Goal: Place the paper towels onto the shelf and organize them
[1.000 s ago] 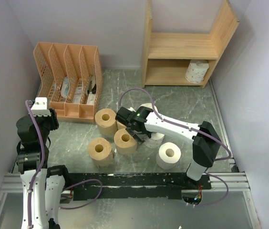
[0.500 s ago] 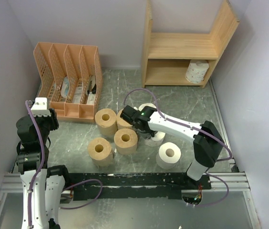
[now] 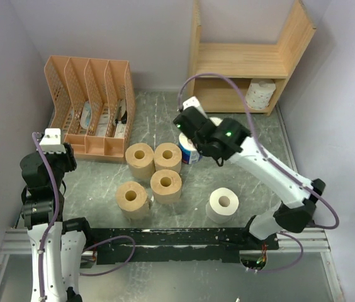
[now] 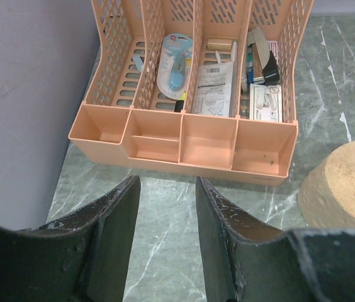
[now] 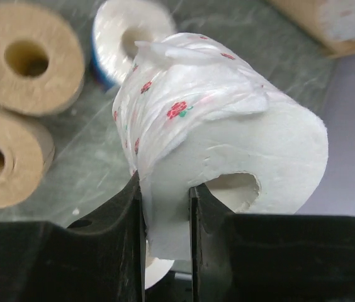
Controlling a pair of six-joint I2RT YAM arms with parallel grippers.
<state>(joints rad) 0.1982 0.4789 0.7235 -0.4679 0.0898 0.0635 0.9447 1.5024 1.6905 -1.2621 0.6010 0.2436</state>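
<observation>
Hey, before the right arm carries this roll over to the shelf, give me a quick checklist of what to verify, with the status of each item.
1. Grip: the right claw pinches the wall of the flower-print roll, one finger inside the core. Ok.
2. Roll lifted off the table: ok, the wrist view shows it raised above the surface.
3. Space on the shelf: ok. The lower tier holds only one white roll at its right end, and the upper tier is bare.
4. Loose wrapper staying put under the pinch: cannot tell.
5. Left claw out of the way: ok, open and empty, facing the orange organizer.
</observation>
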